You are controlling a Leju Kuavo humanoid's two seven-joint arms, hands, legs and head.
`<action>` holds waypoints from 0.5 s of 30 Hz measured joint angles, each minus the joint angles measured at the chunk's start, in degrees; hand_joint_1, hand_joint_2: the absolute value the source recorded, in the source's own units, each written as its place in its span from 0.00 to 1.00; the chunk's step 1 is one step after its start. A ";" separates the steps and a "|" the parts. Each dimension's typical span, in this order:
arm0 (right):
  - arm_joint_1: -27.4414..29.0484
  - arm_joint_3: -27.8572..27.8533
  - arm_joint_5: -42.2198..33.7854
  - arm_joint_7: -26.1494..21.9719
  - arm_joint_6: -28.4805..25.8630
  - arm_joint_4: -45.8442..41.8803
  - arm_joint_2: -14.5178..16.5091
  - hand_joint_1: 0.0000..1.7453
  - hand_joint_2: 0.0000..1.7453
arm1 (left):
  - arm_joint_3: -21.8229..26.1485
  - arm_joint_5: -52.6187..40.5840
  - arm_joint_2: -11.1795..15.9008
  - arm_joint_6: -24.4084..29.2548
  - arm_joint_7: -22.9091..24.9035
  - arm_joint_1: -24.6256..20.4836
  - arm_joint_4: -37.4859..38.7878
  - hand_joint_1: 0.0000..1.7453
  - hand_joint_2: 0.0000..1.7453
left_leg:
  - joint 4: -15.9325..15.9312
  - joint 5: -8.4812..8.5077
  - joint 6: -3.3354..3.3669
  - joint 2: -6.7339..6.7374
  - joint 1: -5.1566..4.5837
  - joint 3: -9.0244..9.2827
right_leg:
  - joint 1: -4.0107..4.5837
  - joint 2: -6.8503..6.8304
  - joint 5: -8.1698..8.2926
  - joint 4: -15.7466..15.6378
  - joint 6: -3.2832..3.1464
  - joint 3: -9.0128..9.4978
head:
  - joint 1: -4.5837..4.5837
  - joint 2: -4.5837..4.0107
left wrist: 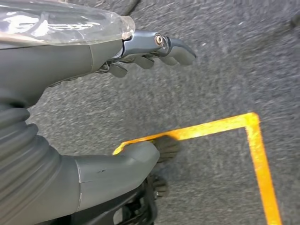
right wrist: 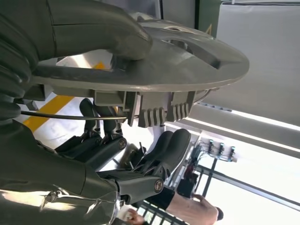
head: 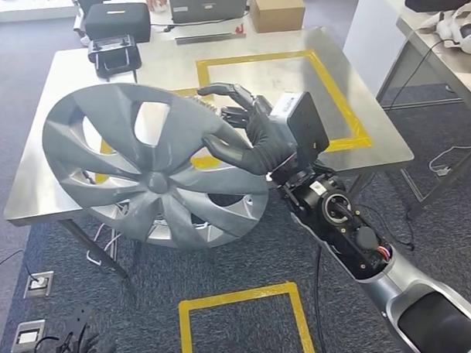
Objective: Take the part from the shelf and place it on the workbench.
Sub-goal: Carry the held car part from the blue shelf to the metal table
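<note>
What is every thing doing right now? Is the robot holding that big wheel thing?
Wheel cover: held up by its rim, tilted, over the near edge of the workbench, not yet set down.
Right hand: grips the wheel cover's rim, thumb on its face.
Left hand: holds nothing, fingers apart, above the carpet.
Workbench: the yellow-taped square on it is bare.
Cardboard box: closed, at the far edge.
</note>
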 joint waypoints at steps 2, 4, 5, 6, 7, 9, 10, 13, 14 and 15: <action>0.00 0.06 -0.02 -0.06 -0.05 0.07 0.01 1.00 1.00 | 0.00 0.00 0.17 0.00 0.07 0.04 0.01 0.00 1.00 | -2.02 0.92 0.48 -0.10 -0.16 0.67 | 0.20 0.27 -0.62 0.29 0.54 0.99 | -0.06 0.00; -0.04 0.07 -0.01 -0.10 -0.08 0.09 0.01 1.00 1.00 | 0.01 0.01 0.16 0.00 0.14 -0.02 0.01 0.00 1.00 | -2.18 0.53 0.97 -0.07 0.12 1.78 | 0.19 0.18 -0.75 1.98 1.07 0.65 | 0.14 0.01; -0.06 0.07 -0.01 -0.14 -0.08 0.10 0.00 1.00 1.00 | 0.01 0.01 0.15 0.00 0.15 -0.07 0.01 0.00 1.00 | -2.25 0.15 1.25 -0.03 0.20 2.42 | 0.15 0.04 -1.02 4.31 1.34 -0.52 | 0.28 0.01; -0.04 0.07 -0.02 -0.24 -0.10 0.11 -0.01 1.00 1.00 | 0.01 0.02 0.15 0.00 0.15 -0.07 0.01 0.00 1.00 | -2.29 -0.25 1.48 -0.03 0.27 3.06 | 0.06 -0.09 -1.72 7.68 1.63 -2.38 | 0.34 0.01; 0.06 0.07 -0.03 -0.36 -0.12 0.12 -0.01 1.00 1.00 | 0.01 0.04 0.15 0.01 0.15 -0.05 0.01 0.00 1.00 | -2.30 -0.79 1.64 -0.02 0.25 3.65 | -0.04 -0.18 -2.91 11.72 1.89 -4.71 | 0.38 0.01; 0.39 0.08 -0.04 -0.57 -0.18 0.20 -0.01 1.00 1.00 | 0.00 0.13 0.15 0.02 0.15 0.08 0.01 0.00 1.00 | -2.29 -1.99 1.72 -0.04 0.28 4.97 | -0.30 -0.21 -6.54 17.90 2.38 -9.29 | 0.46 0.01; 0.57 0.10 -0.04 -0.65 -0.19 0.30 -0.01 1.00 1.00 | 0.00 0.17 0.14 0.02 0.15 0.18 0.01 0.00 1.00 | -2.29 -2.67 1.67 -0.10 0.31 5.83 | -0.48 -0.23 -7.81 18.57 2.55 -10.67 | 0.52 0.01; 0.86 0.17 -0.03 -0.88 -0.19 0.54 -0.01 1.00 1.00 | 0.00 0.32 0.04 0.02 0.15 0.49 0.02 0.00 1.00 | -2.30 -4.96 1.31 -0.36 0.35 8.80 | -0.92 -0.34 -2.53 10.73 2.62 -10.70 | 0.81 0.01; 0.90 0.17 -0.04 -0.97 -0.20 0.62 -0.03 1.00 1.00 | 0.00 0.37 -0.01 0.02 0.15 0.53 0.03 0.00 1.00 | -2.09 -5.77 1.08 -0.40 0.29 9.61 | -0.87 -0.40 1.59 6.56 2.48 -10.45 | 0.84 0.01; 0.98 0.20 -0.08 -1.03 -0.20 0.72 -0.05 1.00 1.00 | 0.00 0.41 -0.04 0.03 0.15 0.54 0.04 0.00 1.00 | -2.01 -6.48 0.78 -0.45 0.21 10.12 | -0.79 -0.44 4.91 3.58 2.22 -10.03 | 0.83 0.01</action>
